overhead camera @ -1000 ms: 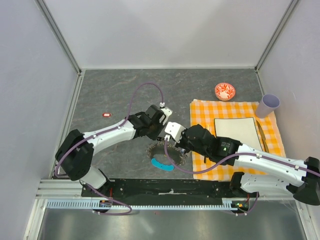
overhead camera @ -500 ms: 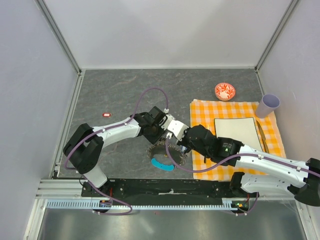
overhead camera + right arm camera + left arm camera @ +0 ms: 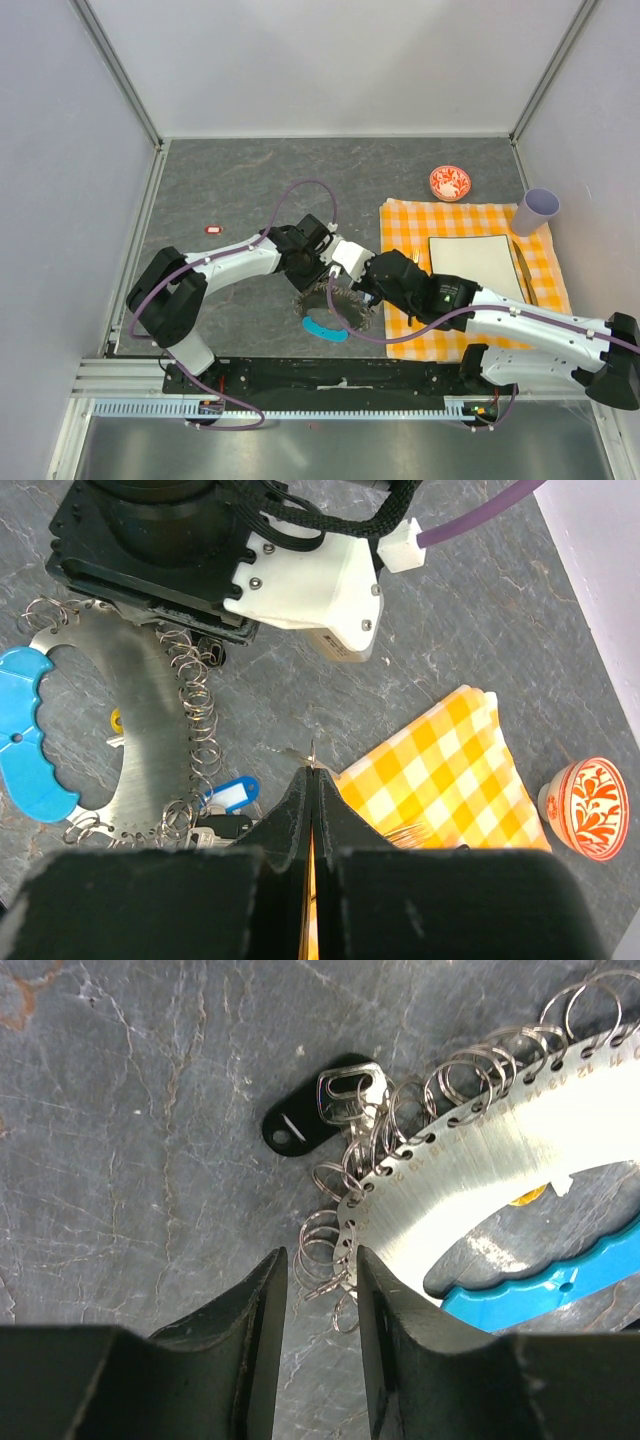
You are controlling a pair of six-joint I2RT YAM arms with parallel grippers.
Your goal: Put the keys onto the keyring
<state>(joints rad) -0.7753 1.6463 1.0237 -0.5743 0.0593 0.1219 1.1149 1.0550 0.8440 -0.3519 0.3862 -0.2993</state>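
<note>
The keyring is a curved metal plate edged with many small wire rings, with a cyan grip; it lies on the grey table. A black-headed key hangs on one ring at the plate's end. My left gripper is open just above the table, its fingers straddling a few loose rings at the plate's edge. My right gripper is shut, pinching a small metal ring at its tips. A blue-tagged key and a black key lie by the plate's rings.
An orange checked cloth lies to the right with a white board on it. Behind it are a red-and-white bowl and a lilac cup. A small red item lies far left.
My left arm has swung down onto the keyring's edge, and its jaws have widened a little. The right arm has barely moved.
</note>
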